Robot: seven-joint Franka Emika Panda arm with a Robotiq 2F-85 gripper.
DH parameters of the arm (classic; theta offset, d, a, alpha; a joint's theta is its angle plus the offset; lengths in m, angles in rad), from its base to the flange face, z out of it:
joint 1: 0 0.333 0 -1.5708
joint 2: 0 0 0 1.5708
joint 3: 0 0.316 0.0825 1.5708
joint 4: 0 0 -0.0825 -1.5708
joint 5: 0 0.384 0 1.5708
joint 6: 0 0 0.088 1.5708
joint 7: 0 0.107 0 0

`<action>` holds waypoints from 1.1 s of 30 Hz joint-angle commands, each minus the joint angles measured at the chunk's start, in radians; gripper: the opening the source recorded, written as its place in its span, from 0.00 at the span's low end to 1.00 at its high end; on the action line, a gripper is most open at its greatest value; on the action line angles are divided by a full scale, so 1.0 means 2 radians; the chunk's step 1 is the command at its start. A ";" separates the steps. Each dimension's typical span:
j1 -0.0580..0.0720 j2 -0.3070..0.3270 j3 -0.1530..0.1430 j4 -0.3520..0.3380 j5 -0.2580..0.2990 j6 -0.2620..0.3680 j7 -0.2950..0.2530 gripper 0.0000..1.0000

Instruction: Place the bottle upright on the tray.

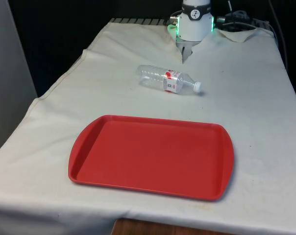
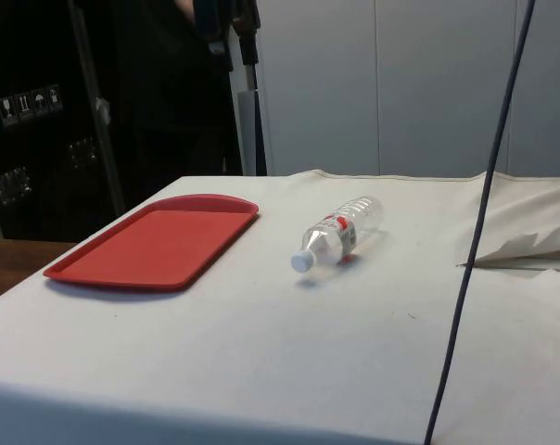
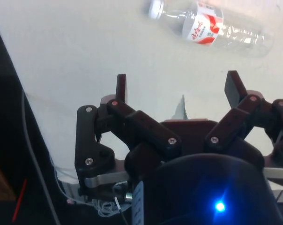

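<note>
The tool (image 3: 178,84) stood wide open, holding nothing. The clear water bottle (image 1: 169,79) lay at 12 o'clock of the red tray (image 1: 153,156); being round, it could roll away during grasping.

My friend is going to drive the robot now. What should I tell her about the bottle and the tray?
Gripper: open, holding nothing, up over the white cloth near the robot's end of the table, short of the bottle.
Bottle: clear plastic with a red and white label and a white cap, lying on its side on the cloth, between the robot and the tray, not touching either.
Tray: red, nothing on it, at the end of the table away from the robot.
Done: nothing yet.
Left: grab the bottle, carry it to the tray, stand it up there, let go.
</note>
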 commanded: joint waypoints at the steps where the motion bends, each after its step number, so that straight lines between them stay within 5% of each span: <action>1: 0.001 -0.007 0.001 -0.011 -0.005 0.014 0.005 1.00; 18: -0.001 -0.058 0.006 -0.113 -0.016 0.094 0.008 1.00; 33: -0.001 -0.084 0.009 -0.162 -0.040 0.107 0.001 1.00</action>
